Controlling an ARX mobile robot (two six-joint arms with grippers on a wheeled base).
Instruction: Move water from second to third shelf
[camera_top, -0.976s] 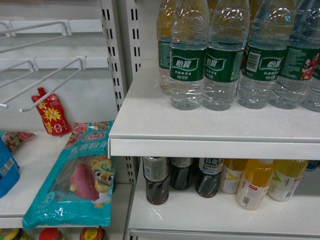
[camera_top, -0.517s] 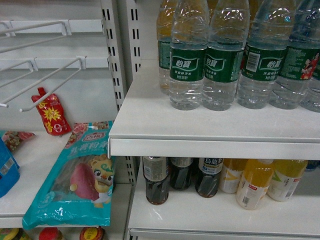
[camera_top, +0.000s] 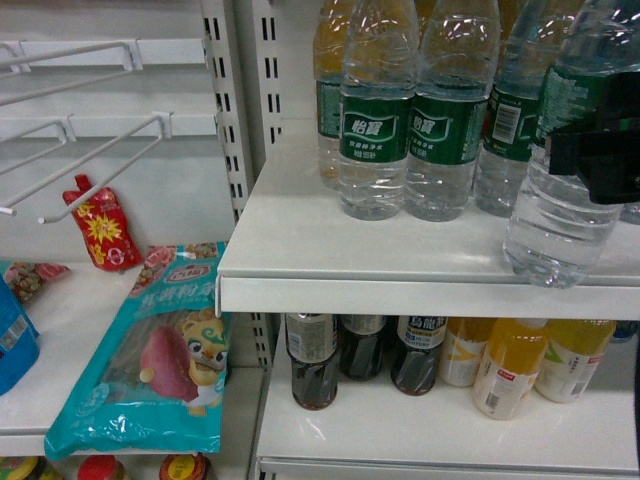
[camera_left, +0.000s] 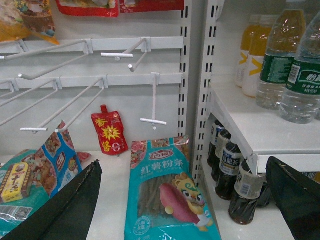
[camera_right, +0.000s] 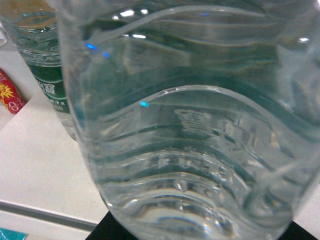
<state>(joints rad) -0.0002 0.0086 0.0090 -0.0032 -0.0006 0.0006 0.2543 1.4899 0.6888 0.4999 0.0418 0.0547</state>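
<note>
We are working at a white shelving unit (camera_top: 400, 262), and the water bottle (camera_top: 565, 190) we hold sits out past the row of like bottles (camera_top: 440, 120), its base over the front right edge of the upper visible shelf and tilted a little. Our right gripper (camera_top: 597, 152) is clamped on the bottle's clear body; the right wrist view is filled by the clear ribbed body, so the grip looks firm. To do this step well we should, we judge, draw the bottle straight out clear of the shelf lip, keep it upright, and avoid brushing the neighbouring bottles, which stand close beside it. The shelf below holds dark drink bottles (camera_top: 315, 362) toward its left and orange juice bottles (camera_top: 510, 365) toward its right, leaving bare board along the front edge. Our left gripper (camera_left: 185, 200) hangs with its jaws apart, holding nothing, before the adjoining bay. There a teal snack packet (camera_top: 160, 345) lies on the board and a red pouch (camera_top: 102, 222) leans against the back panel under bare wire hooks (camera_top: 95, 165).
</note>
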